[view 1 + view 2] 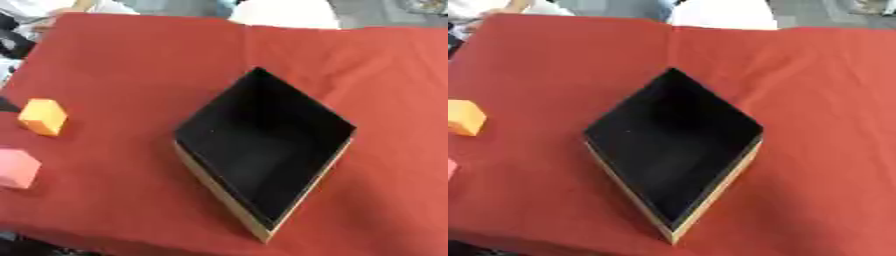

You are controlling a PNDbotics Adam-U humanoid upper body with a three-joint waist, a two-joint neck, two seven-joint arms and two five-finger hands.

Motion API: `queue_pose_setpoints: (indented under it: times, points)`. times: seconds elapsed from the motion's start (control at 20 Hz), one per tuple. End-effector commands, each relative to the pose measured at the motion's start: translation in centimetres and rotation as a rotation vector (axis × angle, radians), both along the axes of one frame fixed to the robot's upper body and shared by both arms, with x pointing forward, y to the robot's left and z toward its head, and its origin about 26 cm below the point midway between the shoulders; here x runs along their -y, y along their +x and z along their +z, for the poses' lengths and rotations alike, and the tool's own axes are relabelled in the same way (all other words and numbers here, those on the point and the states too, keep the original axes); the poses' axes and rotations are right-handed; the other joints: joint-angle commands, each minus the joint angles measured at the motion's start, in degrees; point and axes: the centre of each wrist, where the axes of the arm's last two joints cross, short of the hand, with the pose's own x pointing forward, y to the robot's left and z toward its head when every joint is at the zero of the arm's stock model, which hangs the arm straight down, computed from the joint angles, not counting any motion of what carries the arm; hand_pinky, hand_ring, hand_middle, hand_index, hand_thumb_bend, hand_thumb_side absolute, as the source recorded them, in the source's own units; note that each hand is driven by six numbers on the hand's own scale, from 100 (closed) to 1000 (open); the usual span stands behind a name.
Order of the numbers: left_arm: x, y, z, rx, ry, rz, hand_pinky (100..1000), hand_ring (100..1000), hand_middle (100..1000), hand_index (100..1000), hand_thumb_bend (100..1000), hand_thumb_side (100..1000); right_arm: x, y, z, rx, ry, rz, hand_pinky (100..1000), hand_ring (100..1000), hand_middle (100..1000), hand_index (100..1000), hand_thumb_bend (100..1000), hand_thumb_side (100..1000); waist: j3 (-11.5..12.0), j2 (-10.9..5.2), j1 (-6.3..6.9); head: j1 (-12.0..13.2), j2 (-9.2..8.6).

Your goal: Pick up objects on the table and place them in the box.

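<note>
We're seeing neither hand in view, so can't tell their state. Black-lined tan cardboard box (262,150) sitting mid red tablecloth (131,65), w/ orange block (43,116) at 9 o'clock, pink block (17,168) at 8.

a table (131,65) is wearing a red cloth. an open box (214,182) with a black inside is sitting near its middle, corner toward the near edge. an orange block (44,116) and a pink block (17,168) are lying by the left edge.
</note>
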Motion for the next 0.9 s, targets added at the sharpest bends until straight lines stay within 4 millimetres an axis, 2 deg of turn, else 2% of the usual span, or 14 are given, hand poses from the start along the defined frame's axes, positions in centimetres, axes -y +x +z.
queue_pose_setpoints:
  times: [0.05,0.35,0.9]
  points:
    - [-0.30,0.11,1.11,0.018,0.035,0.004,800,866,900,971,820,405,0.13,-0.40,1.09,0.035,-0.010,-0.003,813,711,663,812,100,679,-0.1,-0.70,0.02,0.3,0.29]
    - [-0.57,0.13,1.13,0.019,0.044,0.016,800,863,897,967,821,358,0.23,-0.42,1.08,0.032,-0.008,-0.007,813,710,662,812,100,679,0.1,-0.51,-0.20,0.3,0.29]
    - [-1.10,0.16,1.00,0.018,0.040,0.043,801,865,907,972,828,360,0.30,-0.44,1.13,0.031,-0.007,-0.009,813,709,661,812,100,678,0.4,-0.07,-0.34,-0.3,0.29]
